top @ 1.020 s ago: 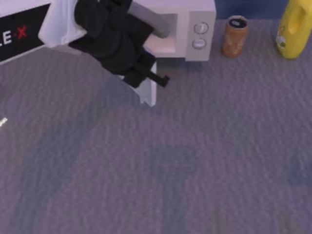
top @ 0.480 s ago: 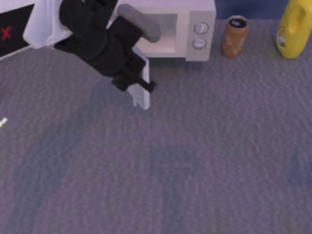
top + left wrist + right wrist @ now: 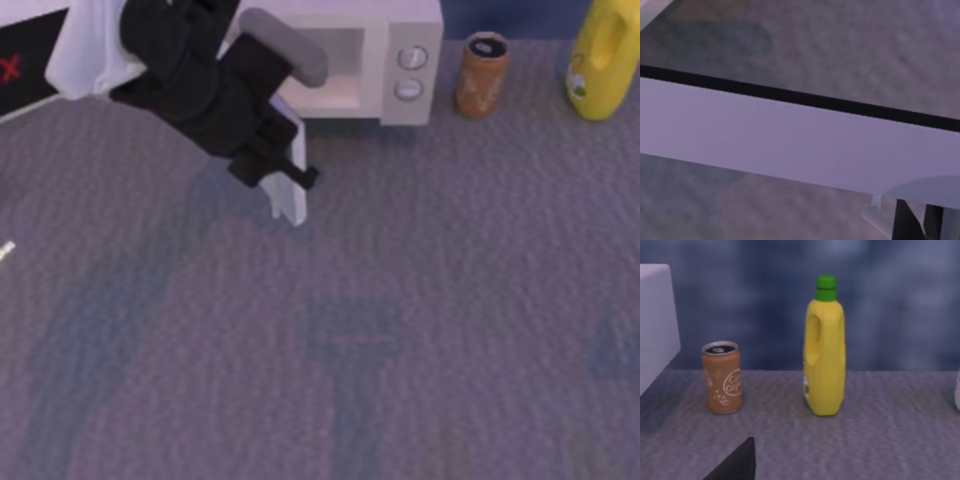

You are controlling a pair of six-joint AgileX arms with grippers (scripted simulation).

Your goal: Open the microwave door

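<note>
Desk (image 3: 420, 340) carries the microwave (image 3: 385, 55) at its far edge. The microwave door (image 3: 293, 175) is swung out wide, nearly edge-on, pinched by the left claw (image 3: 275, 172). Opening judged nearly complete; release is called for next. Right claw unseen.

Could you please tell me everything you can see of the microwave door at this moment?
The microwave door is a flat white panel, seen edge-on from above. It stands swung wide open, sticking out from the left side of the microwave toward the table's front, leaving the pale cavity exposed. The left gripper is at its outer edge. In the left wrist view the door is a plain pale band with a dark edge line.
</note>
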